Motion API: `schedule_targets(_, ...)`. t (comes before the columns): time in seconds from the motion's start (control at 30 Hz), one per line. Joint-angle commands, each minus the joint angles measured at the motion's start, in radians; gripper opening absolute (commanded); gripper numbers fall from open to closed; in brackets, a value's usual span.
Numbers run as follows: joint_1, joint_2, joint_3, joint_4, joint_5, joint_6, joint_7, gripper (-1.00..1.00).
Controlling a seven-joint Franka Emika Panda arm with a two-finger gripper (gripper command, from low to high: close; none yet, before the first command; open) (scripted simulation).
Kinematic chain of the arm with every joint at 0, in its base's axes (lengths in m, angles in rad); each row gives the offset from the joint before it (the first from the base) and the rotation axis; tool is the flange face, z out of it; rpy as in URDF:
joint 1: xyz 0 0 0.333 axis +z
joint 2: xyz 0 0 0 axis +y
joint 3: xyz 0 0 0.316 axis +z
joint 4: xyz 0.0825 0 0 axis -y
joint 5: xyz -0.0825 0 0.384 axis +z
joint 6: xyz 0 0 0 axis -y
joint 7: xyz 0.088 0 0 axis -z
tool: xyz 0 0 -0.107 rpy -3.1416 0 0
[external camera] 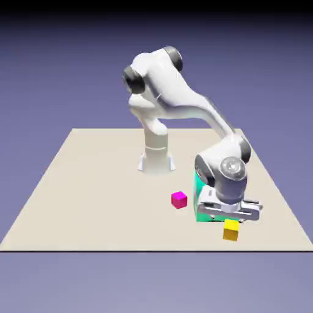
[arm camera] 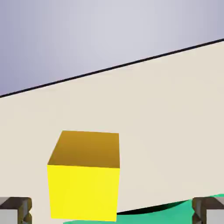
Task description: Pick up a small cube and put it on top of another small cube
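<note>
Gripper [external camera: 231, 219] hangs low over the near right part of the table [external camera: 92, 183], right above the yellow cube [external camera: 231, 230]. Hand view: both grey fingertips [arm camera: 15, 210] sit at the bottom corners, wide apart, nothing between them touching. So fingers are spread and empty. Yellow cube [arm camera: 84, 177] shows closer to the left tip, off centre, so the hand probably needs a small sideways shift before closing, else one finger may nudge the cube.

Cube rests on the table, looks flat, near the front edge. A teal block [external camera: 198, 198] stands just behind the hand, mostly hidden by the wrist; its green edge [arm camera: 183, 210] shows at the bottom of the hand view just beside the cube. Cannot tell if they touch. Magenta cube [external camera: 179, 199] sits alone near the exterior view's middle, clear of the arm, likely the stacking target, being the other small one.

Judgement: approach step, grasp not yet made; low wide-open pose suits straddling the cube.
</note>
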State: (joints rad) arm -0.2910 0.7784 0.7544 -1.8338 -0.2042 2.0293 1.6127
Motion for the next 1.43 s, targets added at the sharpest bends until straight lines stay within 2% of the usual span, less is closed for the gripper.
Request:
schedule_targets(0.0, -0.007, 0.029, 0.016, 0.021, -0.004, -0.022, 0.019, 0.00)
schedule_targets(0.17, 0.036, 0.113, -0.037, -0.032, -0.052, 0.114, 0.037, 0.00)
schedule_targets(0.2, 0.036, 0.113, -0.037, -0.032, -0.052, 0.114, 0.037, -1.00)
schedule_targets(0.4, -0.013, -0.021, 0.036, 0.075, 0.030, -0.058, -0.022, -1.00)
schedule_targets(1.0, 0.390, -0.617, -0.146, 0.047, 0.127, -0.597, -0.804, -1.00)
schedule_targets(1.1, 0.422, -0.625, -0.172, 0.011, 0.111, -0.611, -0.832, -1.00)
schedule_targets(1.3, 0.408, -0.655, -0.179, -0.190, 0.118, -0.435, -0.840, -1.00)
schedule_targets(1.33, 0.408, -0.655, -0.179, -0.190, 0.118, -0.435, -0.840, 1.00)
schedule_targets(1.4, 0.411, -0.650, -0.177, -0.153, 0.117, -0.467, -0.839, 1.00)
